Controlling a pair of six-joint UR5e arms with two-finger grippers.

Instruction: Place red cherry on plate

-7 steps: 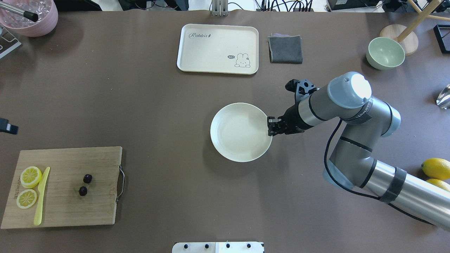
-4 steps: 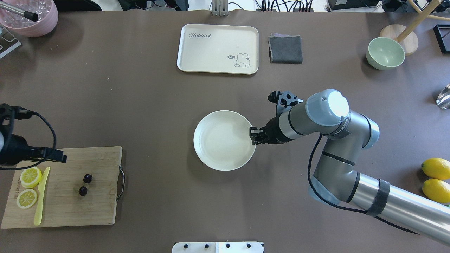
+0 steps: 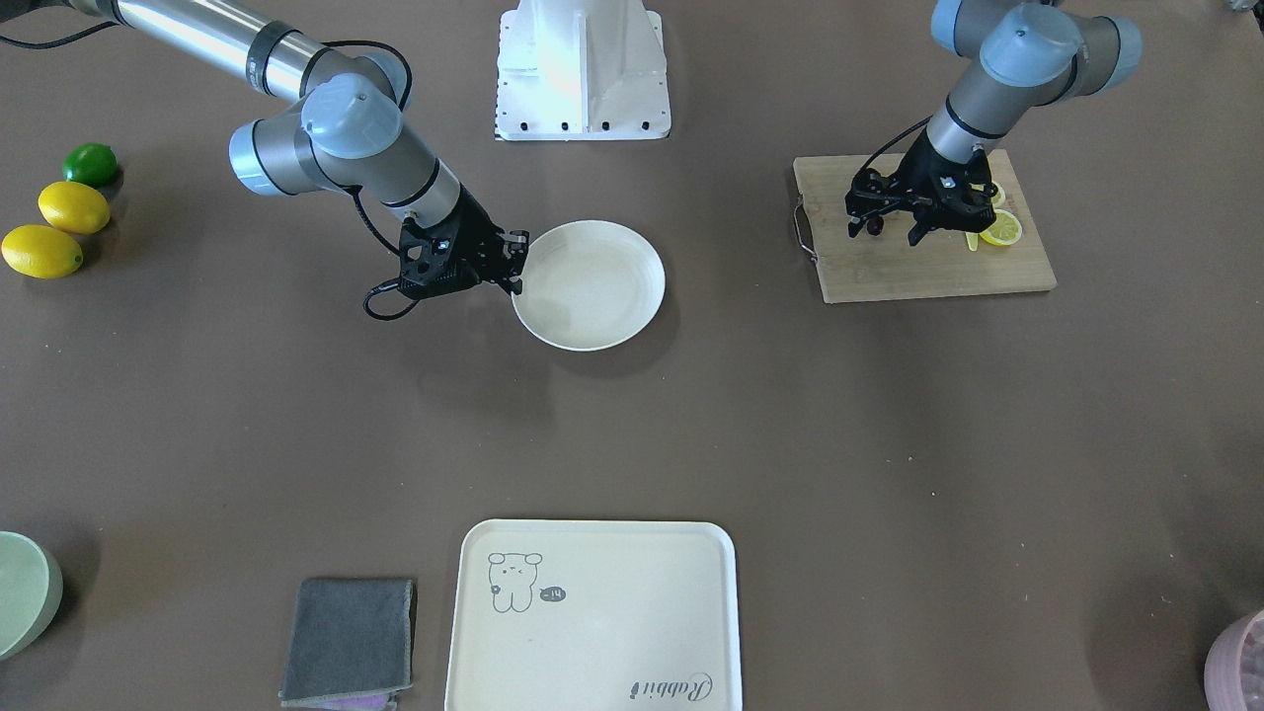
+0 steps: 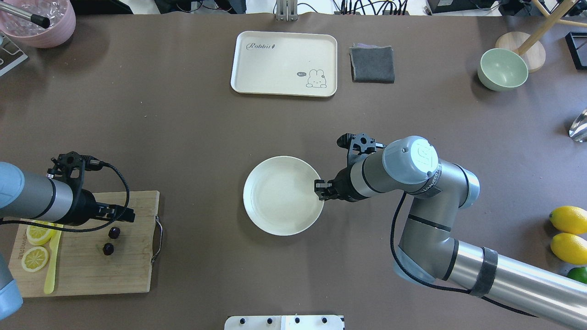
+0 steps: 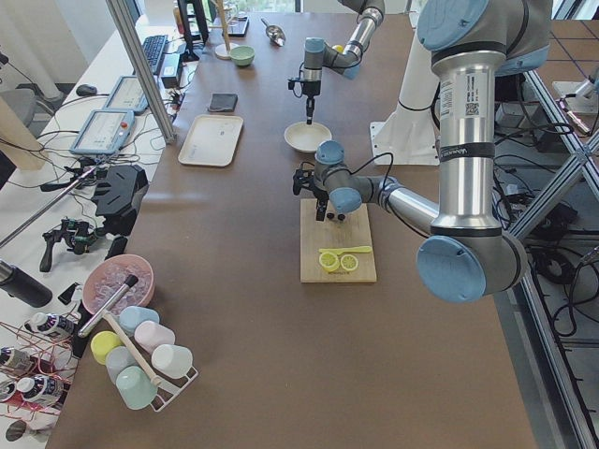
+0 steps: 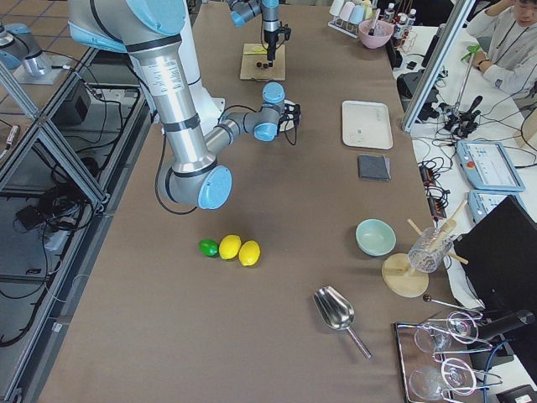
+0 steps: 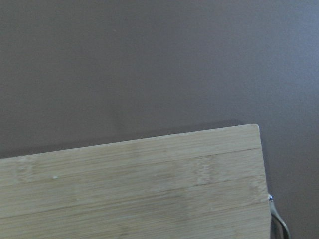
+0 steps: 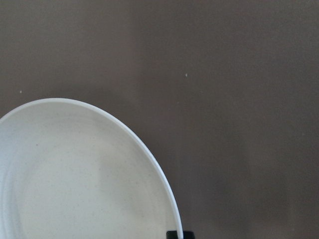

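**Fig. Left arm poised over the fruit; right arm at the plate.** The red cherry (image 4: 108,249) is a pair of tiny, dark maroon ovals lying close together near the middle of the wooden cutting board (image 4: 91,270), at the robot's left end of the counter (image 4: 206,137). Whatever links the two fruits is too fine to resolve in these views.

By its size the cherry is judged very light. It is also rounded and probably smooth, so it is likely to roll or squirt sideways under an off-centre pinch. A low, centred grip across the body of one oval, with little force, appears most secure.

The left claw (image 3: 882,229) hangs just above the fruit. In the front-facing view its fingers stand apart and straddle the nearer oval. Whether they touch it cannot be told.

Lemon slices (image 4: 40,230) and a yellow knife (image 4: 53,256) lie along the board's outer side, well apart from the cherry.

The plate (image 4: 279,204) sits bare at mid-counter, well apart from the board. The right claw (image 4: 319,189) is clamped on its rim at the robot's right side. The wrist view shows the rim running into a dark fingertip.
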